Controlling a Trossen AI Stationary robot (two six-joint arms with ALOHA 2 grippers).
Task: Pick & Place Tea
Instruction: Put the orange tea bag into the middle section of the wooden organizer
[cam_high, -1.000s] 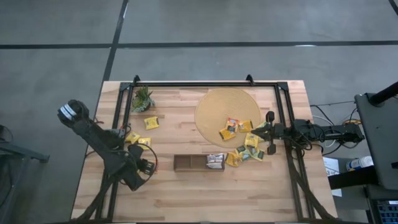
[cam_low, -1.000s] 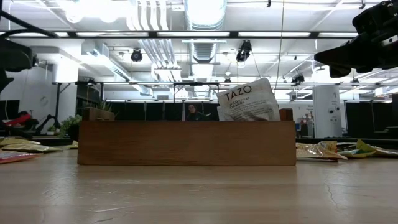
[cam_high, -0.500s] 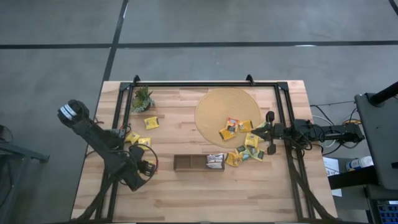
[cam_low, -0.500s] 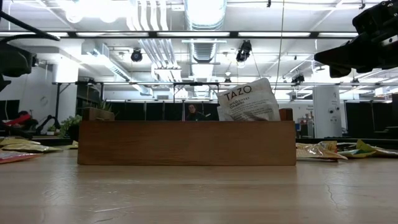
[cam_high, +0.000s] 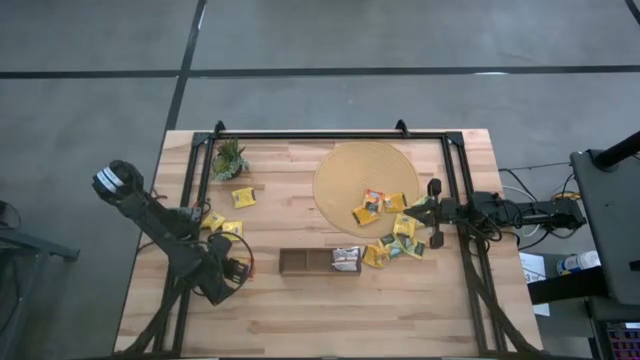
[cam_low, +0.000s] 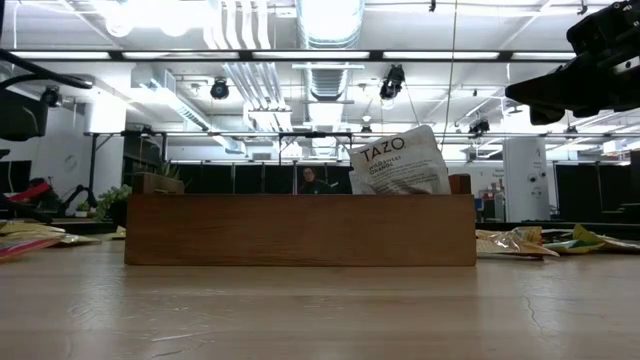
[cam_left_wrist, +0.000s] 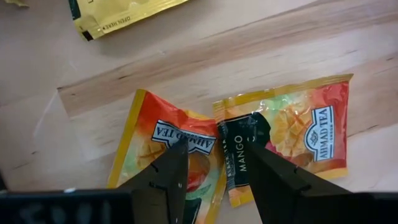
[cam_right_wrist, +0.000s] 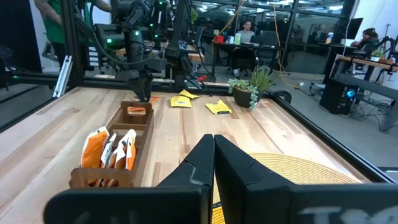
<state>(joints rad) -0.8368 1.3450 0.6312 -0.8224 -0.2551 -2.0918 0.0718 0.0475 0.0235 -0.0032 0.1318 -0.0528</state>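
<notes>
Left gripper (cam_left_wrist: 214, 163) hangs spread right over two orange sachets (cam_left_wrist: 283, 140) lying side by side on the table's left, seam between its fingers, the tray (cam_high: 318, 262) off toward the middle.

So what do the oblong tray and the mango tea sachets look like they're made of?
Tray: apparently wood, matte brown, with faint grain on its side. Mango sachets: printed paper or foil laminate, slightly glossy, wrinkled and crimped at the edges; which one is unclear.
</notes>
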